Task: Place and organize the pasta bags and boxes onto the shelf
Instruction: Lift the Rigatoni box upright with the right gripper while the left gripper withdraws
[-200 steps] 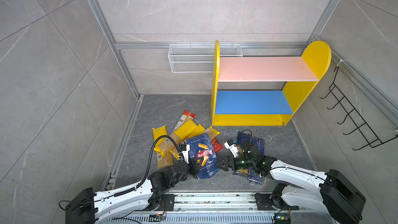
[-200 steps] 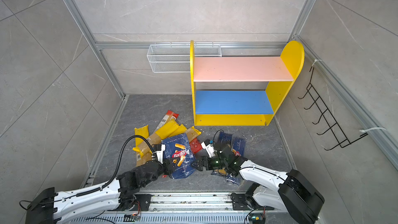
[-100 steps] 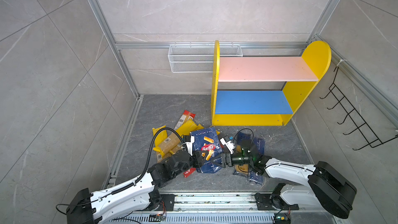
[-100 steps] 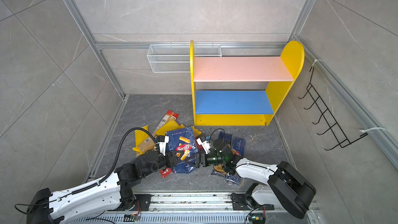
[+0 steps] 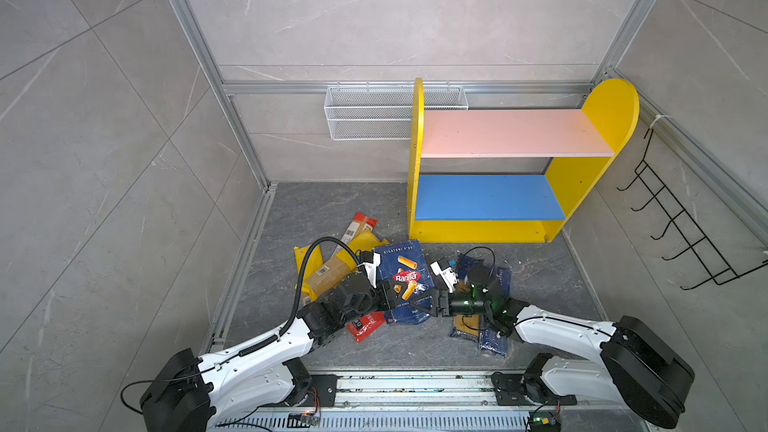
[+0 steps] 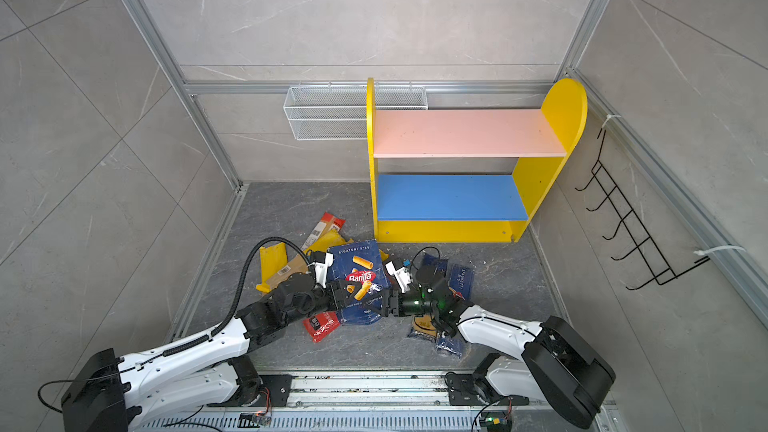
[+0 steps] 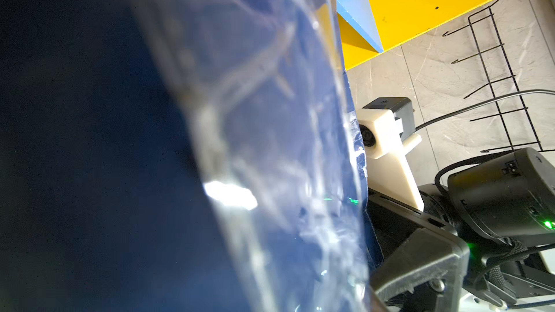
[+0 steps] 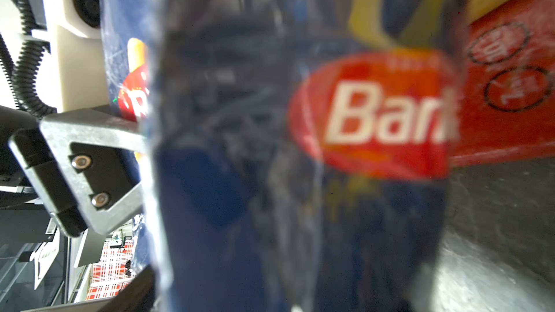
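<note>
- The wide rigatoni box was held up off the floor, in front of the shelf.
- The left gripper was clenched on its left edge. Both wrist views showed a finger against the cardboard.
- The right gripper met the box's right edge. Whether it gripped could not be told.

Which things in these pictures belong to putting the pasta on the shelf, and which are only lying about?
Belong to the job:
- wide Barilla box
- narrow blue spaghetti pack
- yellow bags
- red-ended bag
- shelf

Only lying about:
- white wire basket
- black hook rack
</note>
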`<action>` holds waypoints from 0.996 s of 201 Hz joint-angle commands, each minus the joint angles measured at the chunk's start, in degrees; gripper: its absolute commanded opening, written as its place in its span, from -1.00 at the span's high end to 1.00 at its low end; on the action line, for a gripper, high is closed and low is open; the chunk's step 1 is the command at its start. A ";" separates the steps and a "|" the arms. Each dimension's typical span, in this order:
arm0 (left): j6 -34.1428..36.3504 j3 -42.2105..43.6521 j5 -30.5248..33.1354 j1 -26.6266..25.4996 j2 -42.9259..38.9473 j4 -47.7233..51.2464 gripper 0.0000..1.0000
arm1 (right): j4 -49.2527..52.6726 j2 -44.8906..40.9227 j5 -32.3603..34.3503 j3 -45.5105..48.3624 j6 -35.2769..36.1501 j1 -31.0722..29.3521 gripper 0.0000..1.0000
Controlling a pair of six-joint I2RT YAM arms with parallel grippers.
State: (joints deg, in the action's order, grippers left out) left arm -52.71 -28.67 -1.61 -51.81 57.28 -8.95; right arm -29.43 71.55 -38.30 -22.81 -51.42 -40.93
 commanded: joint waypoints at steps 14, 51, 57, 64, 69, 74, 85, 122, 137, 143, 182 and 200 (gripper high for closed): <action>-0.68 -4.00 -2.08 0.21 -1.50 -9.95 0.01 | -4.00 -3.46 -4.50 -4.39 0.48 -1.80 -0.30; 0.23 -3.80 -1.65 1.17 -3.88 -7.16 -0.50 | -1.11 -5.66 -4.15 -6.61 0.51 -1.79 0.00; 0.24 -3.78 -1.69 1.34 -4.08 -7.00 -0.59 | -1.28 -5.97 -4.16 -6.76 0.21 -1.83 0.04; 0.32 -3.79 -1.82 1.56 -4.17 -6.89 -0.65 | -1.32 -6.37 -4.03 -6.81 -0.06 -1.79 0.08; 0.29 -3.78 -1.82 1.77 -4.27 -6.74 -0.68 | -1.26 -6.63 -3.97 -6.88 -0.24 -1.79 0.09; 0.32 -3.79 -1.99 1.96 -4.29 -6.55 -0.70 | -1.24 -6.89 -3.97 -6.90 -0.34 -1.79 0.10; 0.36 -3.98 -2.45 2.71 -4.71 -6.06 -0.72 | -1.16 -7.40 -3.97 -6.90 -0.65 -1.77 0.19; 2.32 -6.19 -2.79 5.32 -7.38 -0.66 -0.83 | 0.54 -9.35 -2.15 -6.79 -1.57 -1.83 0.30; 3.50 -7.46 -2.23 6.20 -8.58 3.10 -0.90 | 1.66 -10.16 -1.41 -6.88 -1.58 -1.77 0.34; 3.85 -7.93 -2.06 6.56 -9.04 4.66 -0.92 | 2.06 -10.43 -1.19 -6.98 -1.58 -1.79 0.34; 6.10 -9.88 -0.85 8.05 -12.49 10.38 -1.00 | 5.06 -11.43 0.06 -8.26 -1.67 -1.66 0.40; 7.94 -11.81 0.77 8.76 -14.75 14.69 -1.00 | 6.49 -11.74 0.25 -8.65 -1.84 -1.70 0.41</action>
State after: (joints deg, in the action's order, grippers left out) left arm -49.52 -35.73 -3.46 -44.12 46.13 2.70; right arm -21.17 62.11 -37.47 -27.99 -53.60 -42.13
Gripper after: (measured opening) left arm 0.999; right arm 0.463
